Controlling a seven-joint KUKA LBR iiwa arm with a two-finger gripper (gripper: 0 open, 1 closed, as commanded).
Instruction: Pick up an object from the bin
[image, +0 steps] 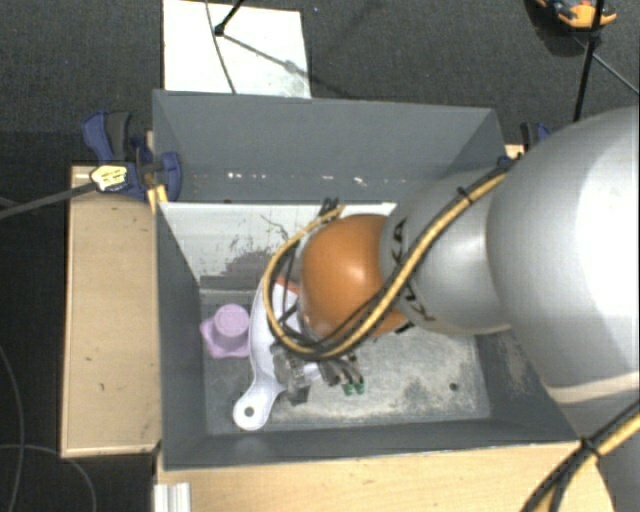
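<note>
**Jaws low over a white piece in the bin's front left**

The jaws are hanging low in the left half of the grey metal bin (185, 330), under the orange cover (340, 272) on the wrist. The dark tool tip is sitting right at the edge of a long white plastic piece (251, 409). Whether the jaws are standing wide, narrow or around anything cannot be told, since the wrist and its looping cables (283, 338) are hiding them.

The white piece is lying on the bin floor, left of centre. Its rounded end is pointing towards the front-left corner, and its upper part is running back under the cables.

Just left of it, near the left wall, a small purple cup-like thing (227, 330) is standing, touching or nearly touching the white piece.

Counted, the bin is showing one white piece and one purple thing. Two tiny green bits (350, 387) are showing just right of the tool tip; whether they belong to the robot cannot be told.
</note>
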